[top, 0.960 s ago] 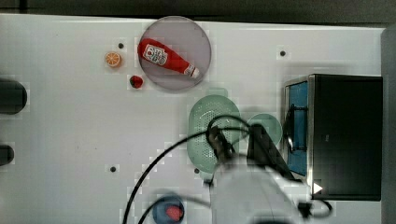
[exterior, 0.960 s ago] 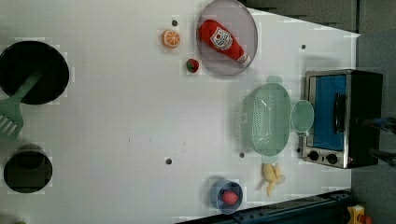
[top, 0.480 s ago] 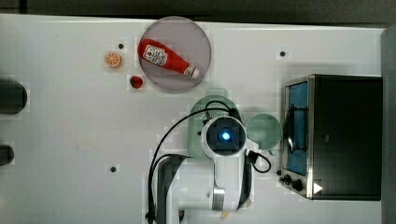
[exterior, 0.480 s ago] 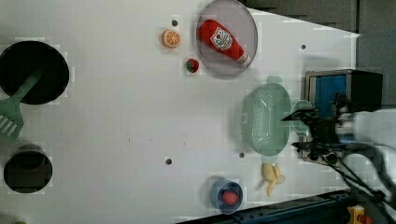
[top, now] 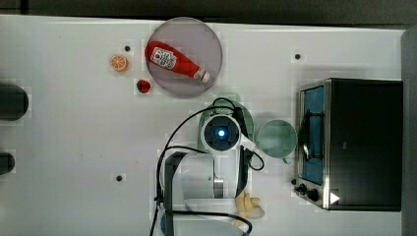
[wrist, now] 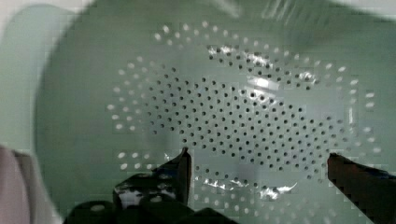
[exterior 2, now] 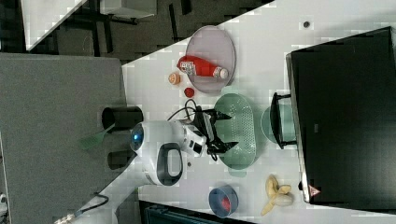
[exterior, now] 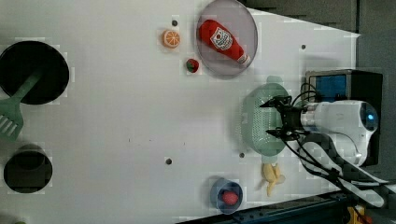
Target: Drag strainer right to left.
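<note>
The fingers (exterior: 276, 118) are spread wide and poised over the strainer (exterior: 261, 119), which is set on the surface (exterior: 116, 121) beside the cup (top: 276, 139), presumably so its wall can be hooked for dragging.

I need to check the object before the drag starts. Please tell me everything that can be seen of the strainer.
The strainer is a pale mint-green oblong bowl, plastic by its look, with rounded ends, a small tab handle at each end and many small holes across its floor and lower walls. It sits upright on the white table and holds nothing. In the left view the grey plate lies above it and the banana below it. The open gripper hangs over its bowl; whether a finger touches it cannot be told.
</note>
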You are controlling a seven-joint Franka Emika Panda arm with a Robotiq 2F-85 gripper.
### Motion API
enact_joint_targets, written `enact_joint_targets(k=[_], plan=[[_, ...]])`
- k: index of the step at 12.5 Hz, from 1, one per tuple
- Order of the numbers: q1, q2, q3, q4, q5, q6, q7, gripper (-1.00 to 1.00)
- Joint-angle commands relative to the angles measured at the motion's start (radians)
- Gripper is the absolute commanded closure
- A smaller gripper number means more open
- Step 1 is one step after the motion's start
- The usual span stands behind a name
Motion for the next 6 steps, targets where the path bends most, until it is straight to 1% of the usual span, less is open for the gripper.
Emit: enact_joint_targets(k=[1,3,6], plan=[[0.001,0.044,0.024,-0.012,0.002,0.12,0.152,-1.0],[0.002,0.084,0.029,-0.011,0.002,0.158,0.152,-1.0],[0.004,0.097,0.047,-0.008,0.008,0.164,0.171,-1.0]])
